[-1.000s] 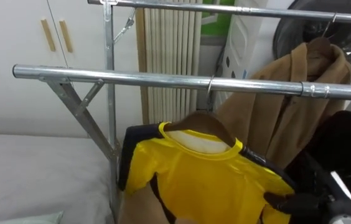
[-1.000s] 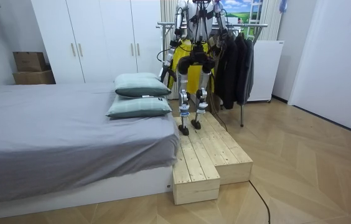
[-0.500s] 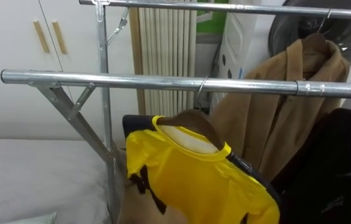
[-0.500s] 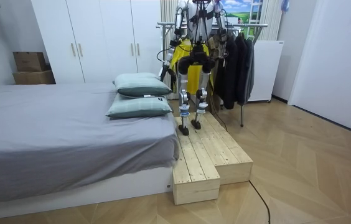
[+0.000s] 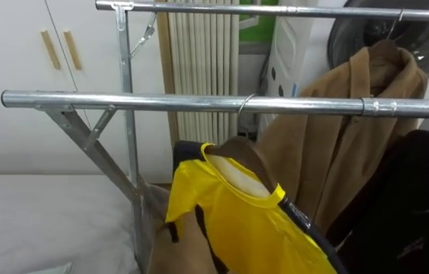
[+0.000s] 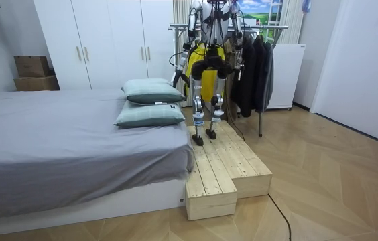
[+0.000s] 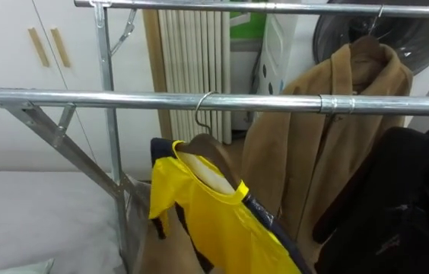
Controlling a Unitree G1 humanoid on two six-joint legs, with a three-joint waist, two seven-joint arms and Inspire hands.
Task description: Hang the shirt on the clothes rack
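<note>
Hands: you can't tell whether either is open or curled, they're too tiny up by the rack in the room view. Your yellow shirt (image 5: 237,221) hangs on its wooden hanger (image 5: 237,150), hook over the front rail (image 5: 123,100), just left of the tan coat (image 5: 328,144). The rail's left stretch is bare; dark clothes (image 5: 420,194) crowd the right edge.

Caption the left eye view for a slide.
Yellow shirt on a wooden hanger hooked over the steel rail, tan coat behind.
</note>
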